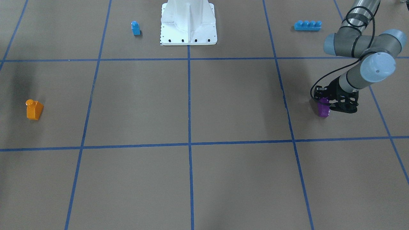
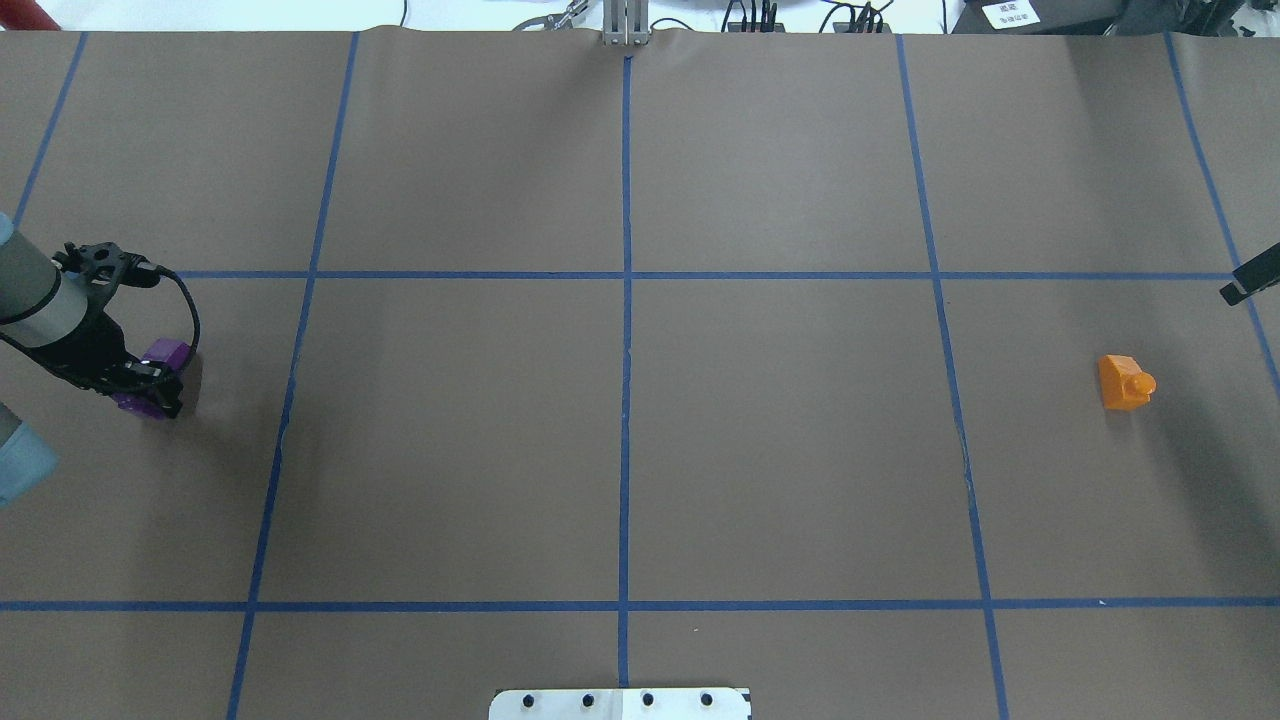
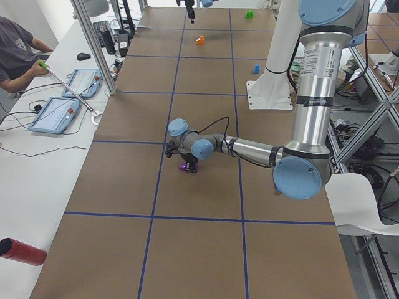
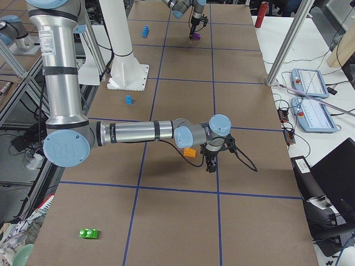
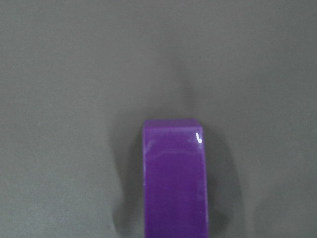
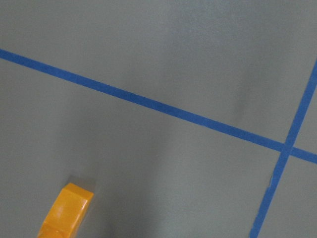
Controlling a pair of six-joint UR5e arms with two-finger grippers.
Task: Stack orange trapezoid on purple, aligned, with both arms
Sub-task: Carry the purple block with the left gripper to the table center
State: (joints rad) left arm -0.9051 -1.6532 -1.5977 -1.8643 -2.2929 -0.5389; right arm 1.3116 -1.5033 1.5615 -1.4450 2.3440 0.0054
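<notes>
The purple block (image 1: 323, 110) sits on the brown table, on my left side. My left gripper (image 1: 332, 104) is down at table level right at it; a black finger crosses the block in the overhead view (image 2: 167, 352). I cannot tell whether it is closed on it. In the left wrist view the block (image 5: 174, 178) fills the bottom centre. The orange trapezoid (image 2: 1122, 383) stands alone on my right side. My right gripper (image 4: 211, 165) hangs beside it and does not touch it. Only a black sliver of that gripper (image 2: 1248, 283) shows overhead. The orange block (image 6: 67, 208) is at the bottom left of the right wrist view.
A small blue single-stud block (image 1: 135, 28) and a long blue brick (image 1: 307, 25) lie either side of the white base mount (image 1: 188, 22). A green block (image 4: 89, 233) lies at the table's right end. Operators' tablets (image 3: 59, 112) sit along the far edge.
</notes>
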